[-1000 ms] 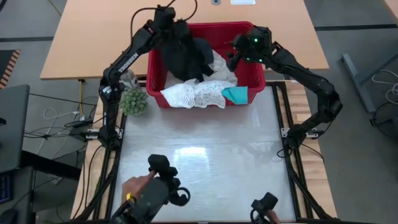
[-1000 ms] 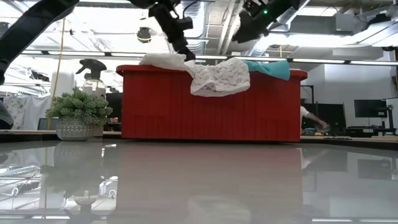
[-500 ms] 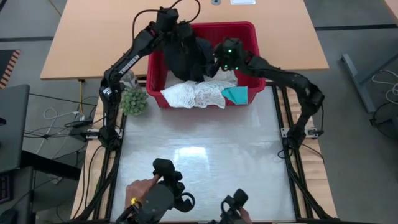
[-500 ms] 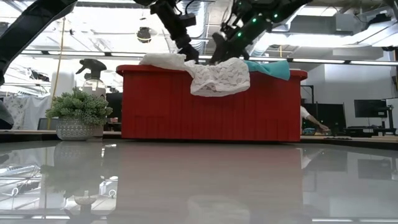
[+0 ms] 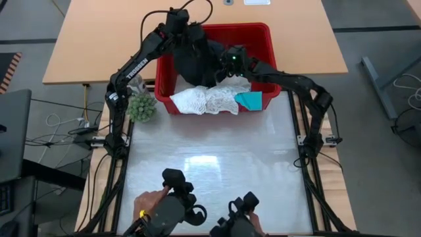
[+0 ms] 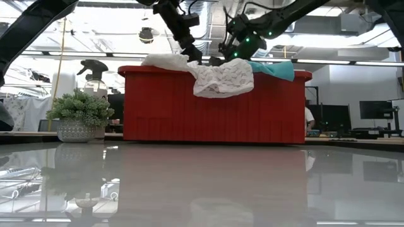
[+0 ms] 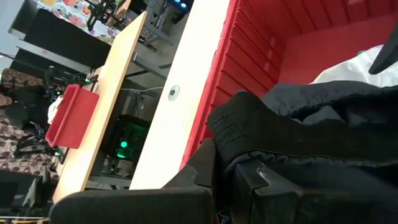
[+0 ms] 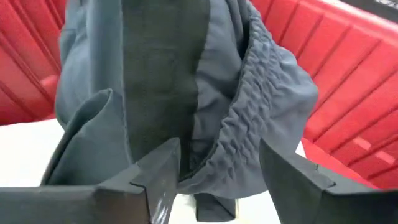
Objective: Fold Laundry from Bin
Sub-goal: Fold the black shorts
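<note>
1. A small green leafy plant (image 5: pixel 141 107) in a patterned grey pot (image 6: pixel 74 131) stands at the glossy white table's (image 5: pixel 217 164) left edge.
2. A clear spray bottle (image 6: pixel 95 77) stands behind it.
3. A light wooden desk (image 5: pixel 99 33) lies beyond.

grey floor (image 5: pixel 375 131), wooden desk (image 5: pixel 99 33) behind; ceiling ducts (image 6: pixel 214 25), monitors (image 6: pixel 375 110) beyond.

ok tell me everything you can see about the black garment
The black garment is soft, dark, matte cloth with a gathered, elastic-looking hem and a flat seamed band. It hangs bunched and crumpled over the red bin, lifted by the left gripper, whose jaws are shut on its upper edge. Its lower folds drape down toward the white lacy cloth. The right gripper, jaws open, is right at its hanging hem, not yet closed on it.
</note>
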